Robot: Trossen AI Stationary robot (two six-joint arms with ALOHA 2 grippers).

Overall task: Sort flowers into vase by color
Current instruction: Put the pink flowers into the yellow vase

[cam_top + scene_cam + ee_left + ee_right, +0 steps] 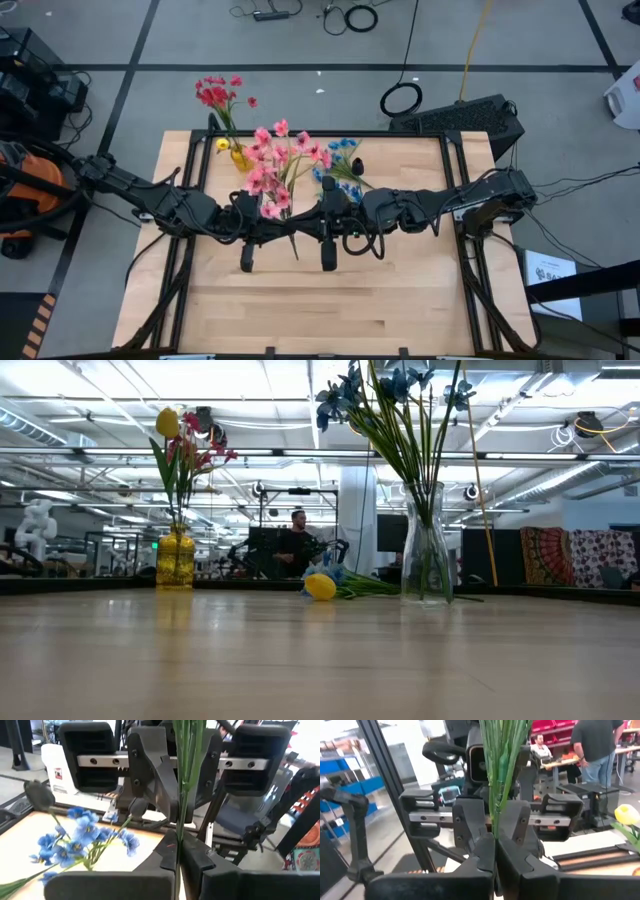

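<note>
Closest in the wrist views, the left gripper (178, 857) and right gripper (495, 852) face each other, both clamped on one pink sprig's green stem (184, 780), its long axis crossing both, just beside the blue flowers (80, 837).

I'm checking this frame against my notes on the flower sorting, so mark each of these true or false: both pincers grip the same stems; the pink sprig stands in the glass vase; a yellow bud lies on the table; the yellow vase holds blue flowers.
1. Both pincers grip the same stems: true. The left pincer and right pincer are shut on the green stems of the pink sprig.
2. The pink sprig stands in the glass vase: false. The glass vase holds blue flowers.
3. A yellow bud lies on the table: true, the yellow bud lies beside the glass vase.
4. The yellow vase holds blue flowers: false. The yellow vase holds red flowers and a yellow one.
</note>
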